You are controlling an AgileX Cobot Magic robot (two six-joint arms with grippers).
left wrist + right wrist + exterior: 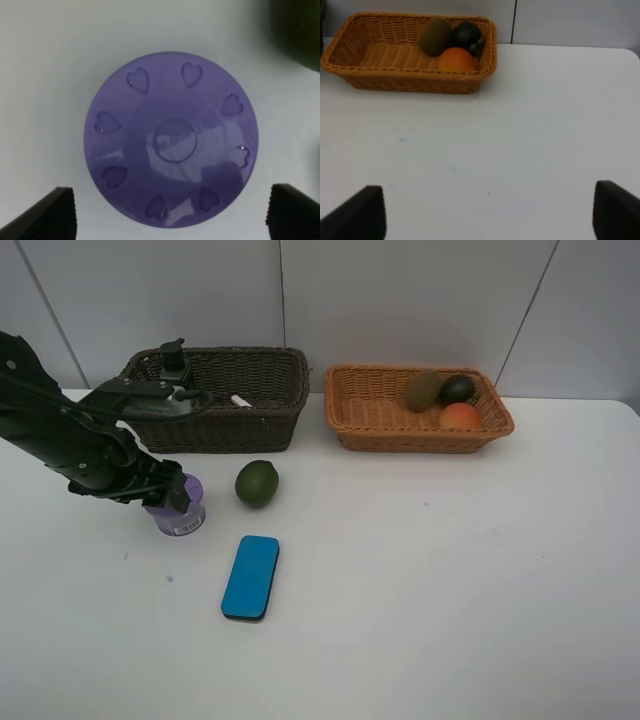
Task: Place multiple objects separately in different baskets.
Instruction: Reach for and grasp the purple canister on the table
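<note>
The purple-lidded tub (183, 512) is seen upright on the white surface (450, 590) at the left middle of the exterior high view. It stands below the dark brown basket (225, 425) and just beside the lime (257, 483). The blue eraser (250, 577) lies lower down, apart from both. The kiwi (424, 390), mangosteen (458, 389) and peach (460, 417) are already gathered in the light orange basket (370, 410) at the upper right.

The left fingers (47, 215) are spread wide and held above the tub, one tip to each side of the lid (172, 145). Neither tip touches it and nothing is gripped. The right fingers (357, 212) are likewise parted, with only bare surface between them.

The tub is judged to be light, stiff plastic. Its glossy lid, moulded with small hearts, is likely to be slippery, and the round wall offers no flat faces. A hold across the full width is therefore advised, with the tips lowered past the lid's edge onto the wall just under it, so that the rim can act as a stop. An off-centre squeeze could make the tub spin or pop sideways. Only moderate pressure should be needed, since a thin wall may flex. Whether the lid is firmly fastened cannot be told, so lifting by the lid alone is best avoided.
</note>
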